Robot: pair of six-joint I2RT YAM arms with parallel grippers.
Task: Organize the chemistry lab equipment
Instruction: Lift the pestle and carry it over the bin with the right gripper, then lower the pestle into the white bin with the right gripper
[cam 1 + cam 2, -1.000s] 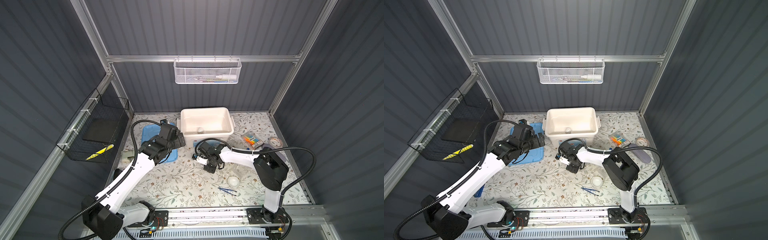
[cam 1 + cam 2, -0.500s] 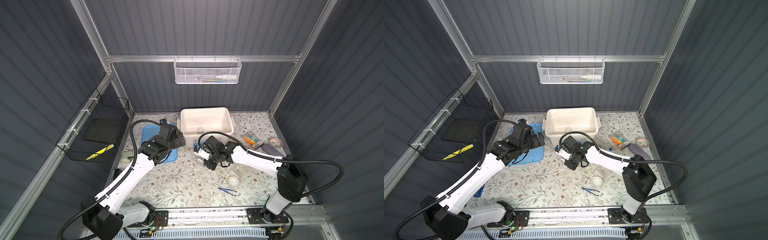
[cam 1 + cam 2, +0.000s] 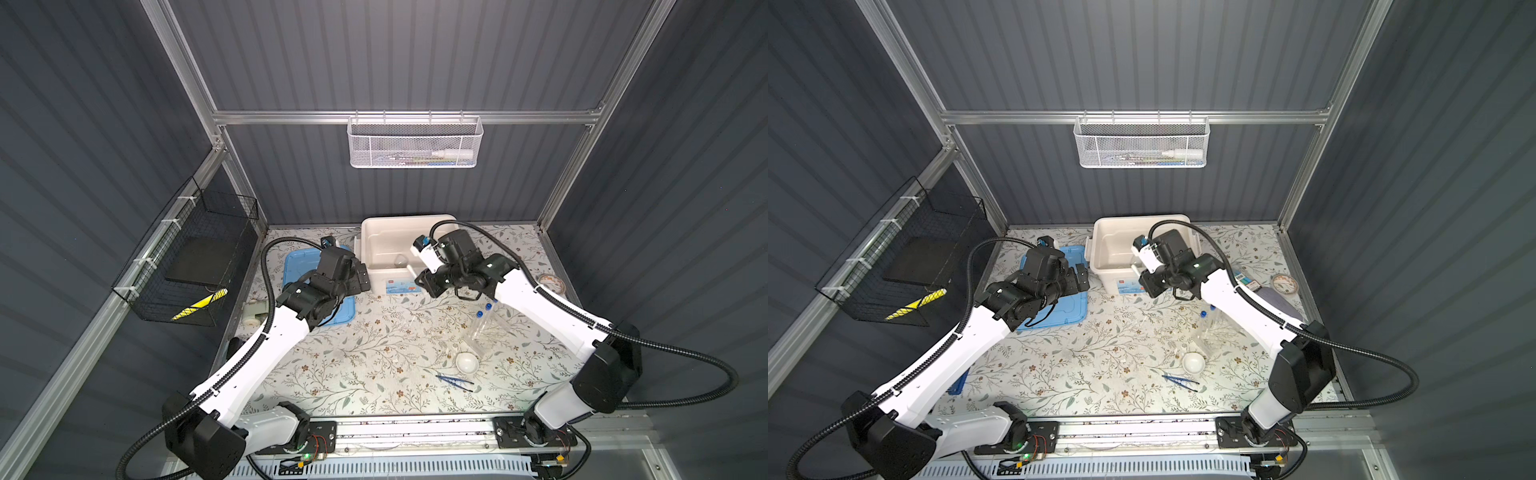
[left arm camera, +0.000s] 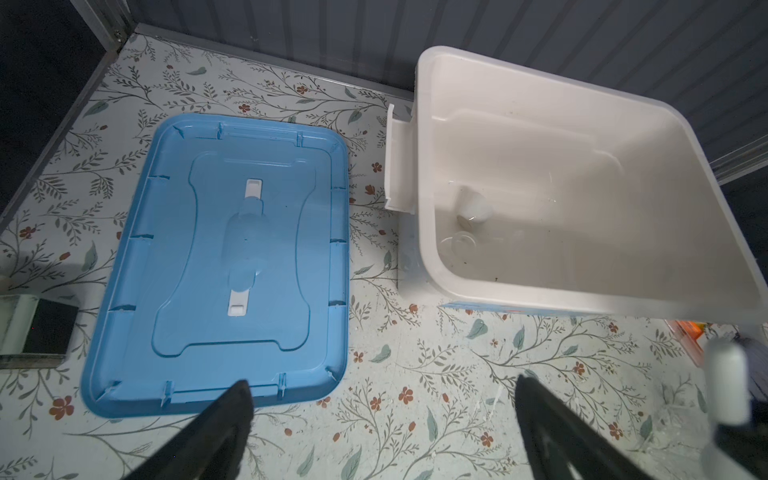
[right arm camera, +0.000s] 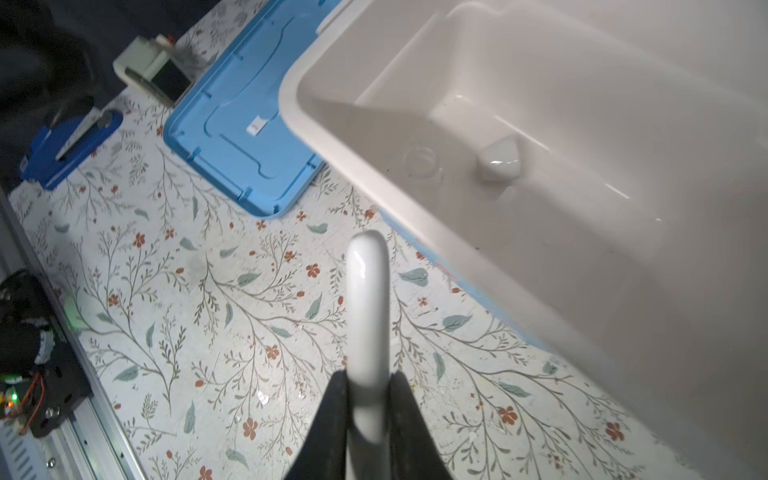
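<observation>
Pestle [image 5: 368,299], white, glazed: stiff, smooth, likely slippery and brittle. Pinched at one end by right gripper [image 5: 368,386], above table [image 5: 208,311] just beside white bin [image 5: 291,95]; a mid-shaft grip would steady it. Left gripper [image 4: 382,399] spread, empty.

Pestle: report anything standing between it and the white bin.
Only the bin's near wall: the pestle, held in the right gripper, sits over the table just short of it. The bin is open, its lid lying aside; a dish and glass rest inside.
</observation>
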